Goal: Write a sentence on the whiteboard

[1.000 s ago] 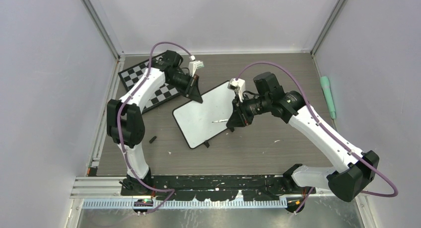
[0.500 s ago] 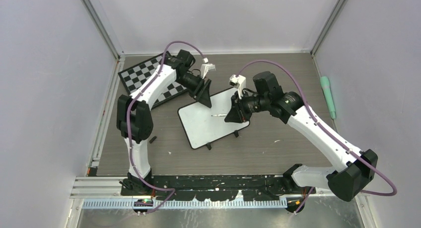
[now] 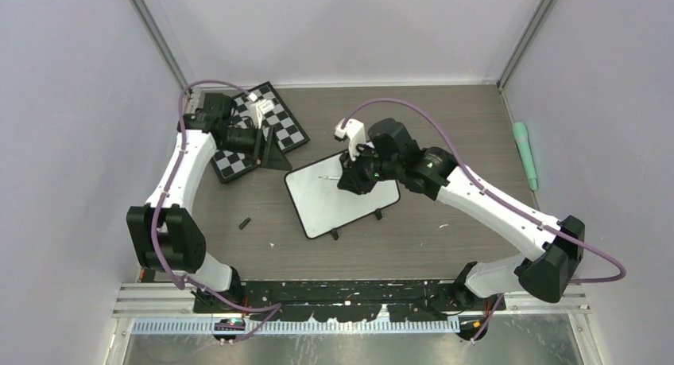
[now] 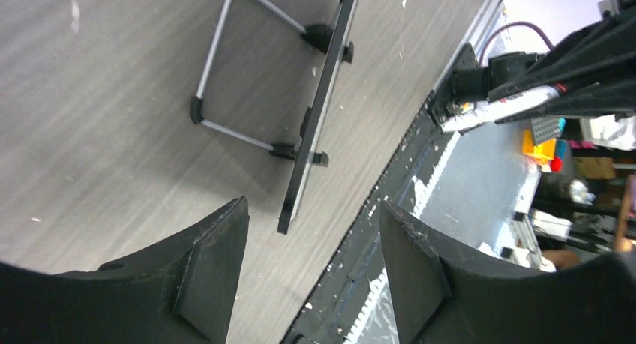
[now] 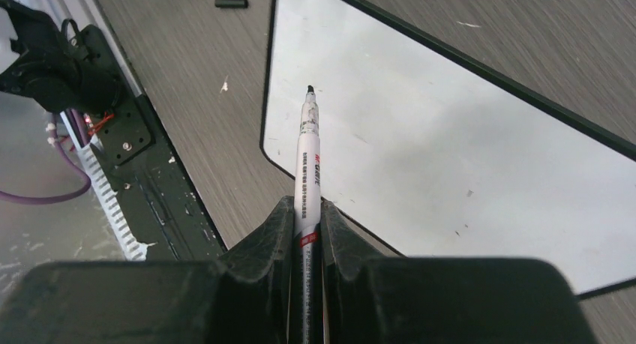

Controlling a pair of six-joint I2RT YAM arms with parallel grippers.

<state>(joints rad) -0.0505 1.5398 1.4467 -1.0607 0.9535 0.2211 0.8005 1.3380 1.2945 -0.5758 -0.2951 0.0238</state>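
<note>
The whiteboard point(image 3: 343, 204) lies tilted in the middle of the table, and its white face point(image 5: 450, 149) shows no sentence. My right gripper point(image 3: 346, 180) hovers over the board's upper left part, shut on a white marker point(image 5: 307, 157) whose black tip points at the board's far left corner. My left gripper point(image 3: 278, 160) is open and holds nothing, at the chessboard's edge to the left. In the left wrist view the whiteboard point(image 4: 319, 119) appears edge-on with its wire stand, beyond my open left gripper point(image 4: 313, 213).
A black-and-white chessboard point(image 3: 270, 118) lies at the back left under my left arm. A black marker cap point(image 3: 245, 222) lies on the table left of the board. A green tube point(image 3: 524, 154) rests by the right wall. The black base rail point(image 3: 342, 289) runs along the near edge.
My left gripper let go of the whiteboard's top edge, opened and swung back left to the chessboard. The board shifted slightly. My right gripper carried the marker leftward over the board.
</note>
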